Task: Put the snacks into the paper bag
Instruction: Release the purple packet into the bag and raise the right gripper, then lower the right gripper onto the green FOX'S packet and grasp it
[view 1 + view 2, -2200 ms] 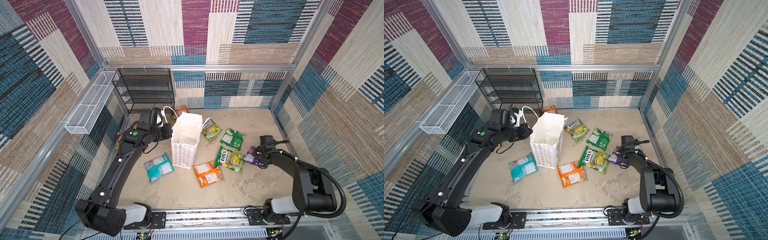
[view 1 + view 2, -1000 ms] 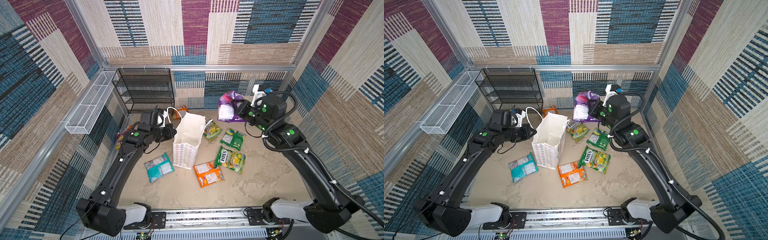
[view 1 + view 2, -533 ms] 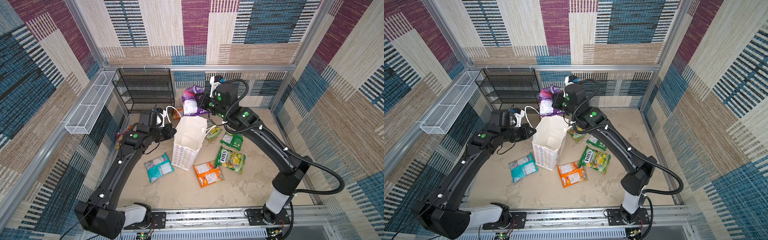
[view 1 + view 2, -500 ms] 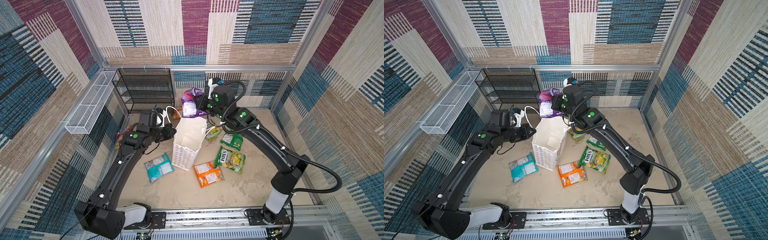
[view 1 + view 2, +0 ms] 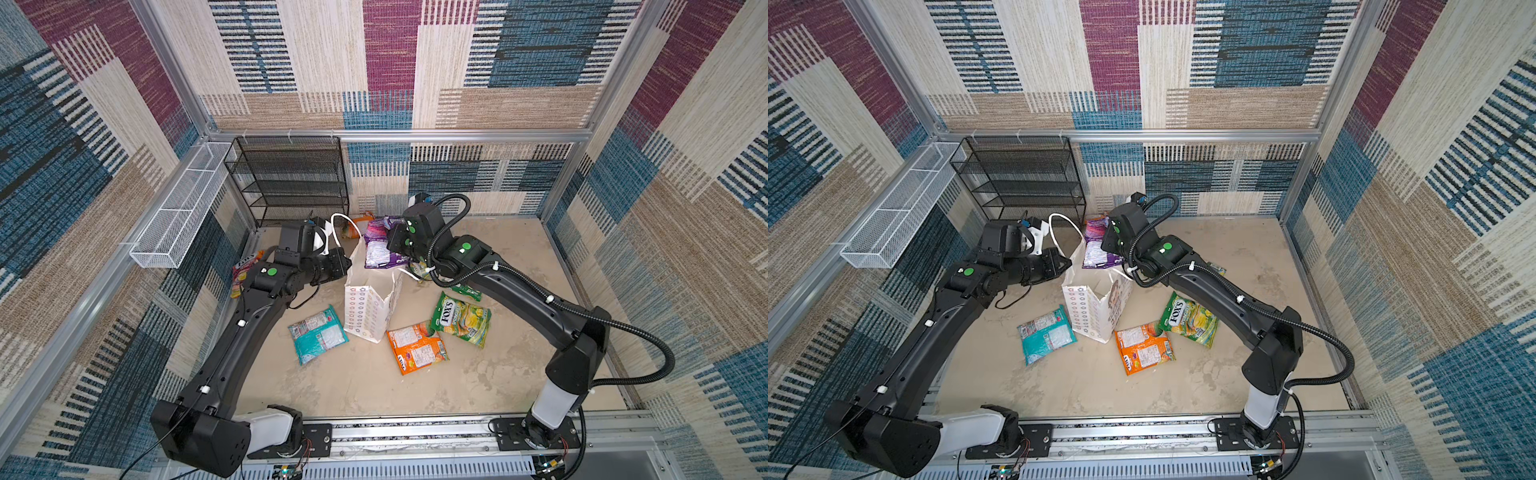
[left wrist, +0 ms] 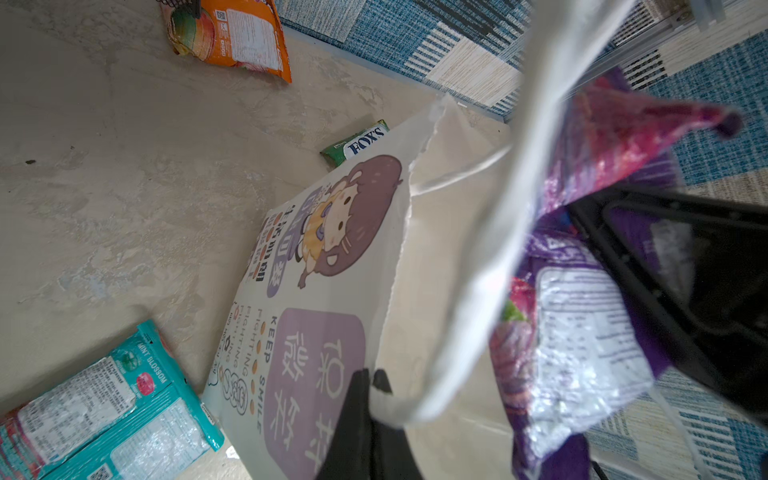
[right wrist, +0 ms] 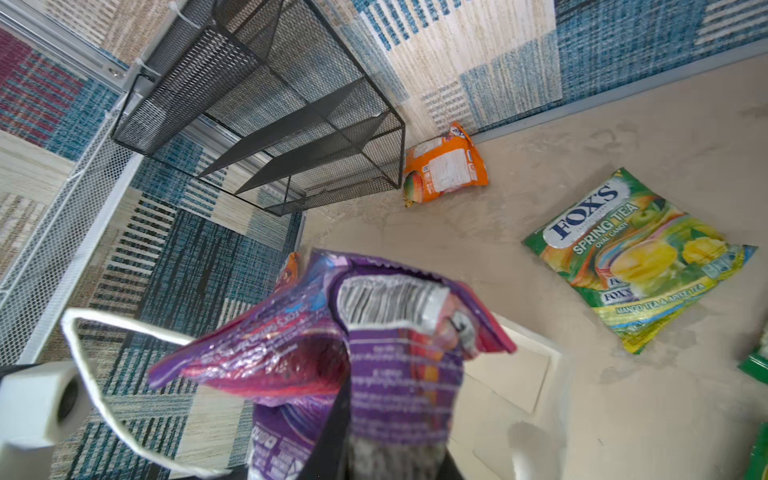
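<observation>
One purple pouch (image 5: 380,249) is hanging over the open mouth of the paper bag (image 5: 368,307), pinched by one edge in the right end effector (image 5: 395,248), which is starting to loosen its grip; the bag is standing near the middle of the counter (image 5: 478,382), leaning a little; the left end effector (image 5: 343,266) is clamped shut on the bag's rim beside the cord handle (image 5: 343,224), holding the mouth apart; to my eye the pouch is sitting partly over the far rim, so the right arm should be bringing it squarely above the opening and lowering it corner first before letting go; the left one should be pulling its wall taut meanwhile; a teal pouch (image 5: 318,334), an orange pouch (image 5: 415,347) and a yellow-green FOX'S pouch (image 5: 461,318) are lying flat near the bag, waiting.
</observation>
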Tool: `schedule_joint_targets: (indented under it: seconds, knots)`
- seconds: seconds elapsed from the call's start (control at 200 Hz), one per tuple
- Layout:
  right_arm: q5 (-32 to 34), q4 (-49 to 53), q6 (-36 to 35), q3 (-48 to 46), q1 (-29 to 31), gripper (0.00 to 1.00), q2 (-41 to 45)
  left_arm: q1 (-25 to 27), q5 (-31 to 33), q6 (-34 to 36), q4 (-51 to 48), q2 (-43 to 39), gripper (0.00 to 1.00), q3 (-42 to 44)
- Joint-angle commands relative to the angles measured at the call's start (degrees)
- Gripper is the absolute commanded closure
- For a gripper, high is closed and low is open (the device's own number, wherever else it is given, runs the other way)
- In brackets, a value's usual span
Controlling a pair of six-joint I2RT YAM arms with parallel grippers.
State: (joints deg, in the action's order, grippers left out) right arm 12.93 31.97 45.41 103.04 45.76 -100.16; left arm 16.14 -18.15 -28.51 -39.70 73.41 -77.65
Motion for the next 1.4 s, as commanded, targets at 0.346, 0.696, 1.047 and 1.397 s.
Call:
schedule_joint_targets:
  seconds: [0.346, 0.696, 1.047, 1.397]
  knots:
    - [1.8, -0.4, 0.8, 0.1, 0.5, 0.67, -0.5, -0.1, 0.4, -0.7, 2.3, -0.3, 1.0, 0.2]
    - [1.6, -3.0, -2.2, -0.4, 0.6, 0.5, 2.4, -0.1, 0.5, -0.7, 2.3, 0.0, 1.0, 0.3]
    - [1.0, -5.1, -9.9, -2.0, 0.0, 0.18, 9.7, -0.1, 0.6, -0.7, 2.3, 0.4, 1.0, 0.4]
    - [-2.8, -6.0, -11.3, -20.1, -11.1, 0.0, 27.2, -0.1, 0.7, -0.7, 2.1, 0.2, 1.0, 0.3]
